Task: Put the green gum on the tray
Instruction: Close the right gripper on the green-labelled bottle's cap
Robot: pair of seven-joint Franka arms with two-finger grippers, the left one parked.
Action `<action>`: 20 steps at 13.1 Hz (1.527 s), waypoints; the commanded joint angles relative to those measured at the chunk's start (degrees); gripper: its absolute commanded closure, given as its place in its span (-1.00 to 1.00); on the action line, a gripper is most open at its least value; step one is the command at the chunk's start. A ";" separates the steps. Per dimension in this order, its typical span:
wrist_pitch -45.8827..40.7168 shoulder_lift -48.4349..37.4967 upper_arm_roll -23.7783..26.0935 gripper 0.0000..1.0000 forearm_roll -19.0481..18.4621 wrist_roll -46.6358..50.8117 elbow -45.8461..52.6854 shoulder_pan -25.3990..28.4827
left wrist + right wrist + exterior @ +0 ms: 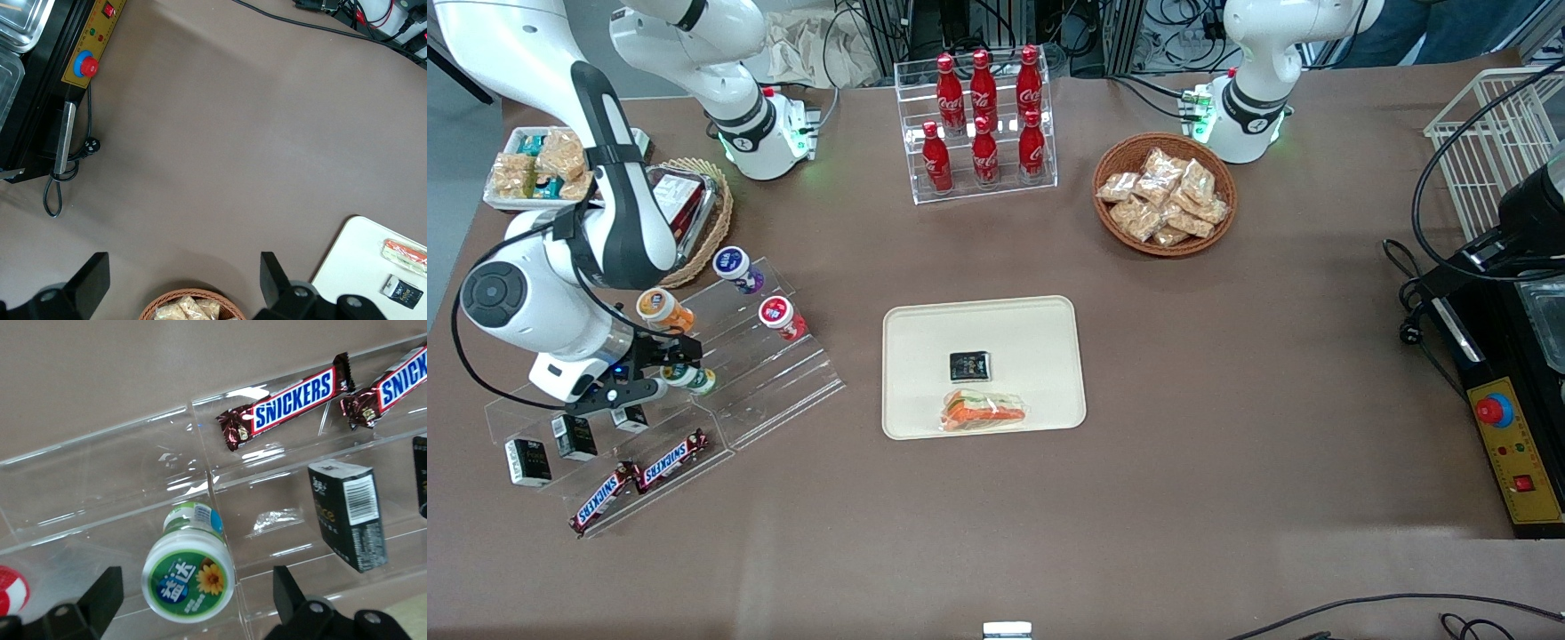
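Now the hand (pixel 193 600), fingers spread wide either side of the green gum (pixel 189 570) lying on the clear stepped rack (pixel 765 373), should centre, close squarely on its body, then carry it to the tray (pixel 907 356).

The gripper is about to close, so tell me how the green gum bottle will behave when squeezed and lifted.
The green gum is a small round bottle, so it may roll if nudged off-centre. Its glossy lid suggests hard plastic, probably stiff but slippery. The open gripper straddles it on the clear stepped shelf, whose smooth surface could let it slide.
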 commanded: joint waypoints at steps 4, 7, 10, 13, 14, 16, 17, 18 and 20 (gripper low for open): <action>1.93 0.33 0.19 -0.80 -0.41 -0.31 -1.18 0.33; 1.84 0.41 0.19 -0.13 -0.41 -0.58 -1.27 0.59; 1.75 0.41 0.19 0.01 -0.41 -0.58 -1.18 0.59; 1.66 -0.20 0.28 0.02 -0.41 -1.10 -1.09 0.59; 1.49 -0.64 0.28 0.02 -0.32 -1.11 -1.01 0.59; 0.87 -2.30 0.45 0.02 -0.23 -1.19 -0.83 0.59; 0.00 -3.35 0.63 0.02 0.11 -1.11 -0.74 0.68; -1.92 -4.50 0.71 0.02 0.38 -0.76 -0.39 1.29; -5.18 -6.43 0.72 0.02 1.17 -0.40 1.18 2.61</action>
